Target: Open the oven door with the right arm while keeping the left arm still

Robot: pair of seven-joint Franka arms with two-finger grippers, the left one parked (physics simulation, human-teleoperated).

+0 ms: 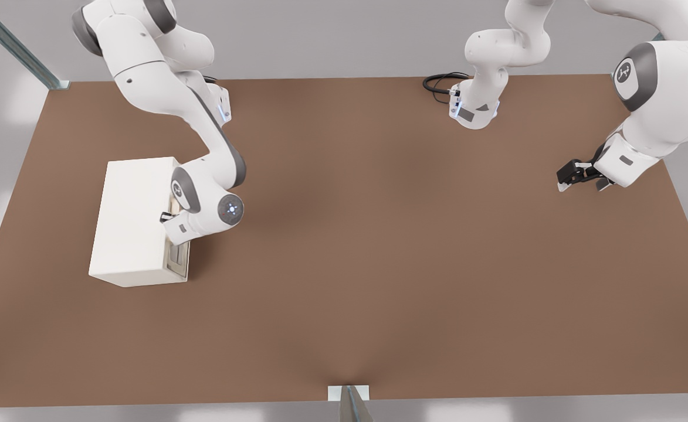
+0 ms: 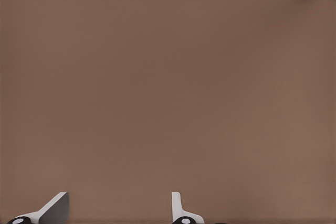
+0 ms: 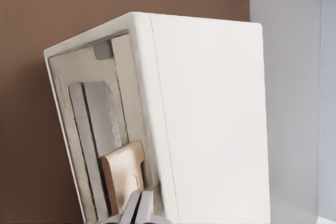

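The cream box oven (image 1: 129, 223) stands on the brown table towards the front view's left. Its oven door (image 1: 178, 261) faces the front view's right and lies flush with the body. The right arm (image 1: 203, 140) bends down over the oven, and its gripper (image 1: 166, 218) is pressed against the door face. In the right wrist view the oven door (image 3: 89, 124) shows its grey window and the beige bar handle (image 3: 122, 174). My gripper (image 3: 138, 208) has its fingers drawn together at the near end of that handle.
The parked arm's black gripper (image 1: 575, 176) hangs over the table (image 1: 379, 264) at the front view's right. A black cable (image 1: 440, 82) loops by the arm base at the back. Metal frame posts (image 1: 21, 53) stand at the back corner and the front edge.
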